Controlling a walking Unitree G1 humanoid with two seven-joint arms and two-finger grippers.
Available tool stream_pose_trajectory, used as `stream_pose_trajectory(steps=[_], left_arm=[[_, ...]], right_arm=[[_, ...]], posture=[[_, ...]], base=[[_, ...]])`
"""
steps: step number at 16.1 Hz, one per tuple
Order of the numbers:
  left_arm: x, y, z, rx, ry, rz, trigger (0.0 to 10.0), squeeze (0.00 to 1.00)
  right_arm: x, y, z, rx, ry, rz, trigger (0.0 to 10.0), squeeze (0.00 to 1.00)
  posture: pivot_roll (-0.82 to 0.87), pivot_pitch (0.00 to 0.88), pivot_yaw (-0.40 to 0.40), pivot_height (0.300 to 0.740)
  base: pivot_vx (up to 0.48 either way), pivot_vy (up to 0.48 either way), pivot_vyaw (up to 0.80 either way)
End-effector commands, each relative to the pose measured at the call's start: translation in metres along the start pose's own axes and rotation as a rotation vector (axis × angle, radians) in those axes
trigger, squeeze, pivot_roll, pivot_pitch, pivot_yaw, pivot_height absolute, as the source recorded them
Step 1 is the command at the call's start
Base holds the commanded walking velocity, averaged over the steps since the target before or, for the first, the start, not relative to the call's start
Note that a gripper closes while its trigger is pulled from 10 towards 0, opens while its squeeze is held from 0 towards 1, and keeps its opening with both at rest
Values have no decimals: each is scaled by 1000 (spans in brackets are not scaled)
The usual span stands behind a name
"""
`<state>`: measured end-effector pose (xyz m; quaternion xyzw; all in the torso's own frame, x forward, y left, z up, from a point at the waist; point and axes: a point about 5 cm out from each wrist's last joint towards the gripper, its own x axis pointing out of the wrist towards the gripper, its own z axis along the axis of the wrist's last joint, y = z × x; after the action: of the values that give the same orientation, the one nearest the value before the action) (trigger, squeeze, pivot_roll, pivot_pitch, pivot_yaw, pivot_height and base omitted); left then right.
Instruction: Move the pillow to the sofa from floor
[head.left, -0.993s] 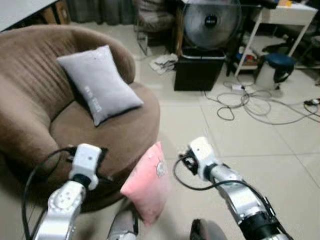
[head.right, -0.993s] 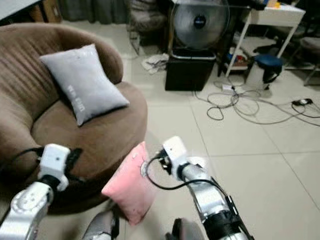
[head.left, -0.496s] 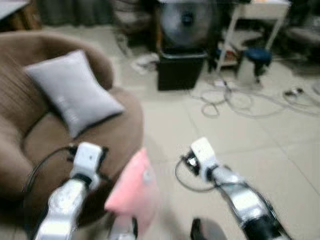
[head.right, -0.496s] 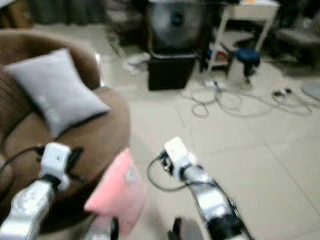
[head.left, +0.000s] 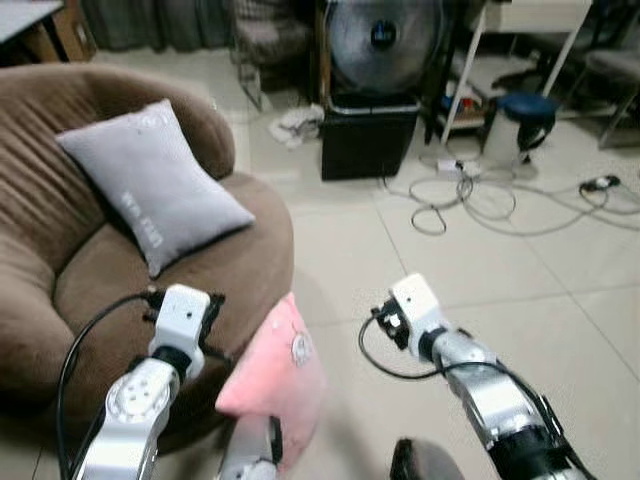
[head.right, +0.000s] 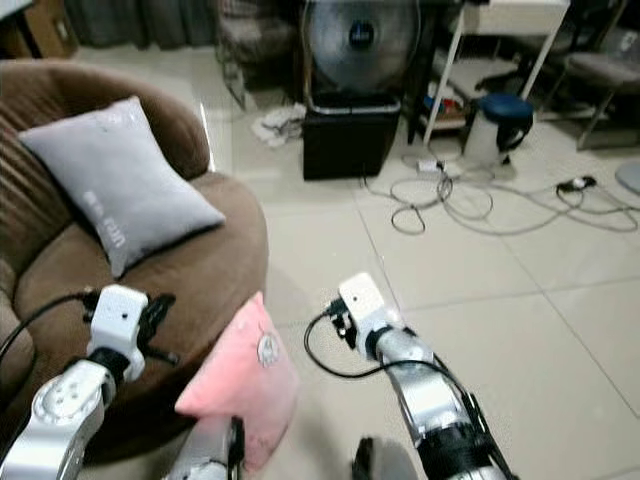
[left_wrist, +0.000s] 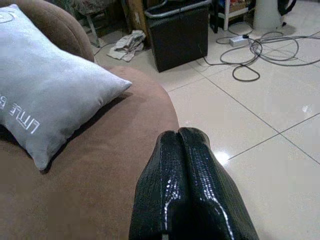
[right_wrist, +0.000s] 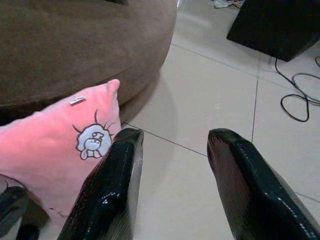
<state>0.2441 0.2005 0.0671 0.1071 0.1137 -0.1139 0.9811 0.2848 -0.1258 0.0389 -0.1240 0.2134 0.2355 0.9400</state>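
Observation:
A pink pillow (head.left: 275, 375) with a small cartoon patch stands on the tiled floor, leaning against the base of the round brown sofa (head.left: 210, 262). A grey pillow (head.left: 150, 180) lies on the sofa seat against its back. My right gripper (right_wrist: 172, 136) is open, high over the floor, with the pink pillow (right_wrist: 55, 150) below and to the left, clear of its fingers (right_wrist: 112, 185). My left gripper (left_wrist: 182, 145) is shut on nothing and hovers over the sofa seat (left_wrist: 90, 170), near its front edge. Both silver arms reach forward, one on each side of the pink pillow.
A large fan (head.left: 385, 35) stands on a black box (head.left: 370, 135) straight ahead. Loose cables (head.left: 470, 200) sprawl over the tiles to the right. A white table (head.left: 530, 15), a blue stool (head.left: 525, 110) and a crumpled cloth (head.left: 295, 122) are further back.
The camera swung and blurred, so the whole scene has shifted leftward in the picture. Both arms hold about the same pose, and the pink pillow still leans on the sofa base.

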Motion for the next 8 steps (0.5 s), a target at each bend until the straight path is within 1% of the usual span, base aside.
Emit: stream_pose_trajectory(steps=[1,8], left_arm=[[1,-1,0,10,9,-10,10000,0],[1,-1,0,10,11,-11,10000,0]], right_arm=[[-1,0,1,6,-2,-5,10000,0],[-3,1,7,5,-10,-5,10000,0]], posture=[[121,0,-7,623],[121,0,-7,623]], base=[[0,0,0],[0,0,0]])
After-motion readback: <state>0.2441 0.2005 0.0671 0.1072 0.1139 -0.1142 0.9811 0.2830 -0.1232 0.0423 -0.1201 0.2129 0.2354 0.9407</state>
